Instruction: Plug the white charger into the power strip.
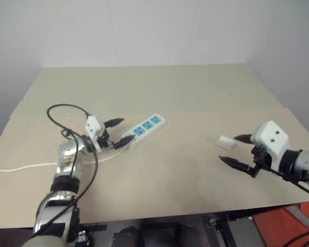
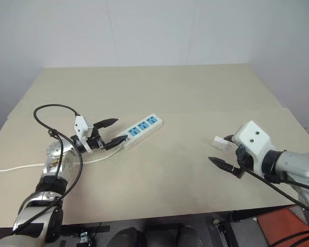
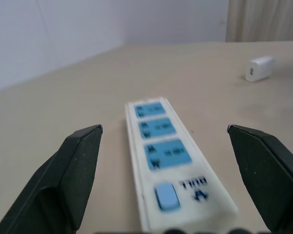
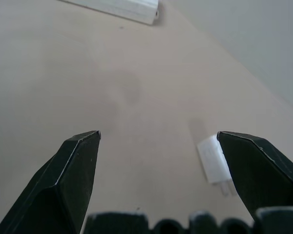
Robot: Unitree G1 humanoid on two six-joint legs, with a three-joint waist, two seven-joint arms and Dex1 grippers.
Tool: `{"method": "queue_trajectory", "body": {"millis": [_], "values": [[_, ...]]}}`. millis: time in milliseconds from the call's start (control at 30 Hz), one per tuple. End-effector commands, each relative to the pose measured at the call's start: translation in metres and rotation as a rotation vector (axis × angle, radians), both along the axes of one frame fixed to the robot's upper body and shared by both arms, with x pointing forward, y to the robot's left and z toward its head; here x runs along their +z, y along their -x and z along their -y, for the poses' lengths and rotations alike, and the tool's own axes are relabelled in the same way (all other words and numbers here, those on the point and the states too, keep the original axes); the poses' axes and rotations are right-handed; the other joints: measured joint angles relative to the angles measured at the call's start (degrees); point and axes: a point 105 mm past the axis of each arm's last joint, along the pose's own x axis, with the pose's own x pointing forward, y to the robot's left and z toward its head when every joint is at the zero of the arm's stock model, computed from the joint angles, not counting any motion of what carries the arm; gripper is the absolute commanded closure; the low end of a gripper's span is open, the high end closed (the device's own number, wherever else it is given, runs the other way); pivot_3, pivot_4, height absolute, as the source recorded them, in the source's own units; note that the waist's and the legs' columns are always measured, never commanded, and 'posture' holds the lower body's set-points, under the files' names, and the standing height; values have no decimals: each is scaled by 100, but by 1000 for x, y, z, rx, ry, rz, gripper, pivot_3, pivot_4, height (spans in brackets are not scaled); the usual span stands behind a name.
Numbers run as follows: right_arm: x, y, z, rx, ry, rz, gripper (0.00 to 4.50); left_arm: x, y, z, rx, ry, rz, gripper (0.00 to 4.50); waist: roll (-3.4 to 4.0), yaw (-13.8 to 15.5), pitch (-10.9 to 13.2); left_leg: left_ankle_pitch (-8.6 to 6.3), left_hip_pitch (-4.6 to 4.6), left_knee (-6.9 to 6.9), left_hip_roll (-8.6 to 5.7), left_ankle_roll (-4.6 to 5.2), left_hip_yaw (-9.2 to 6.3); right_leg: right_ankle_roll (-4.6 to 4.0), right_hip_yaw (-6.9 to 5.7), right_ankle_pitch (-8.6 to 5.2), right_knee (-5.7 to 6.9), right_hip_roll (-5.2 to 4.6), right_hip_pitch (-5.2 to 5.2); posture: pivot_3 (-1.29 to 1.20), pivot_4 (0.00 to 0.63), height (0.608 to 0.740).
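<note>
The power strip (image 1: pixel 144 129) lies slanted left of the table's centre, a long white bar with three blue sockets and a switch at its near end (image 3: pixel 167 196). My left gripper (image 1: pixel 119 131) hovers open at that switch end, one finger on each side of the strip. The white charger (image 1: pixel 227 142) lies flat on the table at the right, its prongs visible in the right wrist view (image 4: pixel 213 159). Just right of it, my right gripper (image 1: pixel 236 150) is open and empty, its upper finger close beside the charger.
The strip's thin white cord (image 1: pixel 20 167) trails to the table's left edge. A black cable (image 1: pixel 67 110) loops over my left wrist. The tan table (image 1: pixel 175 180) is bare between strip and charger. Something orange (image 1: pixel 288 224) sits below the table's right front corner.
</note>
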Motion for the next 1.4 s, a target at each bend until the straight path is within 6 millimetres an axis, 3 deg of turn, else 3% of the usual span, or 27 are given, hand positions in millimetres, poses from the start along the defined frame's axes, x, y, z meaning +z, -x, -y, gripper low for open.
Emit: {"method": "queue_trajectory", "body": {"millis": [33, 567, 1400], "values": [[19, 0, 0, -17, 15, 94, 0, 6, -3, 5, -26, -30, 51, 34, -10, 6, 6, 0, 1, 2, 2, 0, -1, 0, 1, 0, -1, 0, -1, 0, 150, 740], [19, 1, 8, -63, 20, 118, 0, -14, -12, 19, 134, 15, 80, 34, -16, 15, 7, -9, -5, 3, 4, 15, -6, 5, 1, 6, -1, -5, 1, 0, 150, 740], [11, 3, 12, -74, 63, 109, 0, -28, -6, 18, 156, 30, -20, 34, -16, 15, 7, -12, 0, 5, 5, 20, -6, 4, 4, 6, 0, -9, 2, 0, 150, 740]]}}
